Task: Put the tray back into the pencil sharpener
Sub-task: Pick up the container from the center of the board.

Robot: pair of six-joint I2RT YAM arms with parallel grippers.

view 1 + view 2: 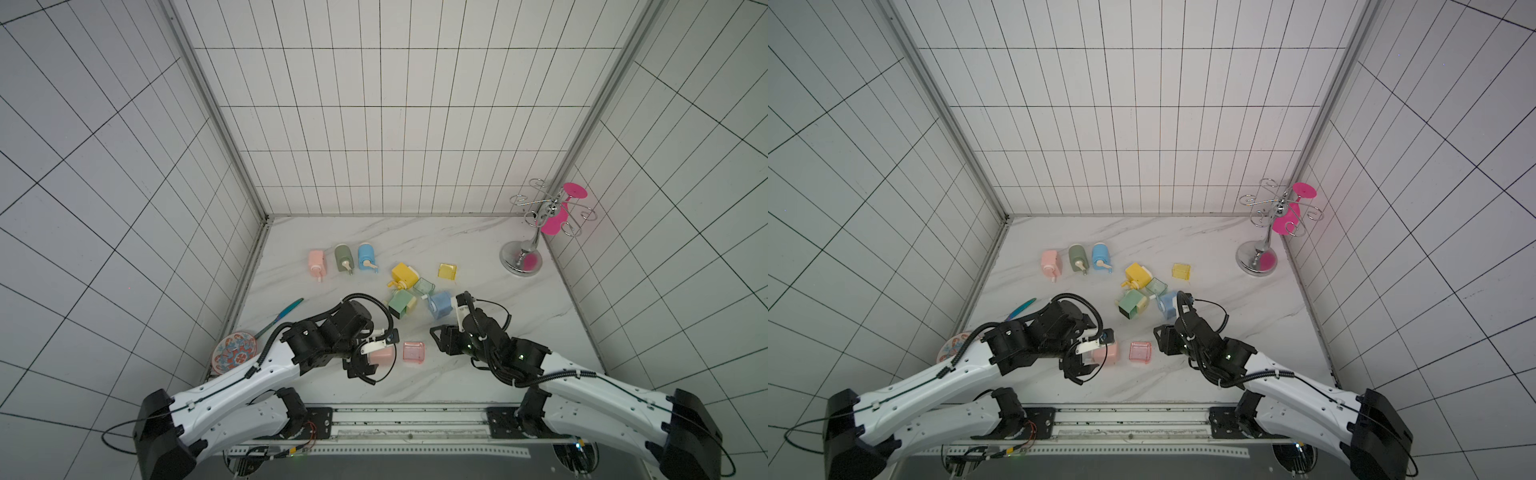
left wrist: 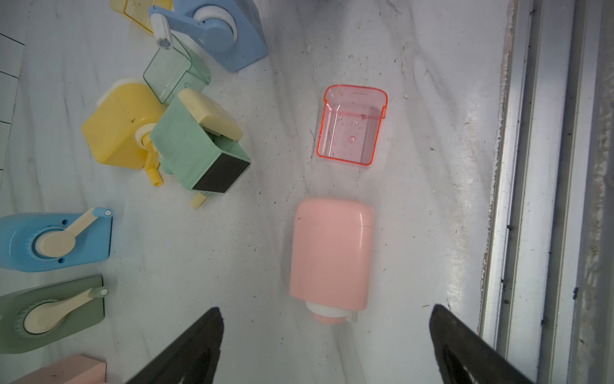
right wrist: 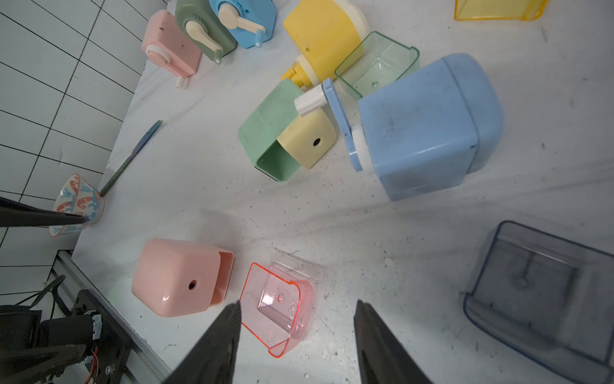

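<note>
The clear pink tray [image 1: 413, 352] [image 1: 1140, 352] lies loose on the marble table, open side up. Just left of it the pink pencil sharpener [image 1: 382, 355] [image 2: 332, 252] lies on its side, its empty slot [image 3: 224, 279] turned toward the tray [image 3: 277, 306]. My left gripper [image 1: 365, 358] [image 2: 325, 316] hovers open over the crank end of the sharpener, with nothing between its fingers. My right gripper [image 1: 440, 338] [image 3: 297, 304] hangs to the right of the tray. Its fingers stand apart, and one fingertip [image 3: 232, 312] is close to the tray's edge without gripping it.
Pink, olive and blue sharpeners [image 1: 343, 257] stand in a row at the back left. Yellow, green and light blue sharpeners [image 1: 403, 301], a green tray and a yellow tray [image 1: 447, 271] cluster mid-table. A grey-blue tray [image 3: 538, 292] lies near my right gripper. Bowl [image 1: 235, 351], teal knife, glass rack [image 1: 540, 224].
</note>
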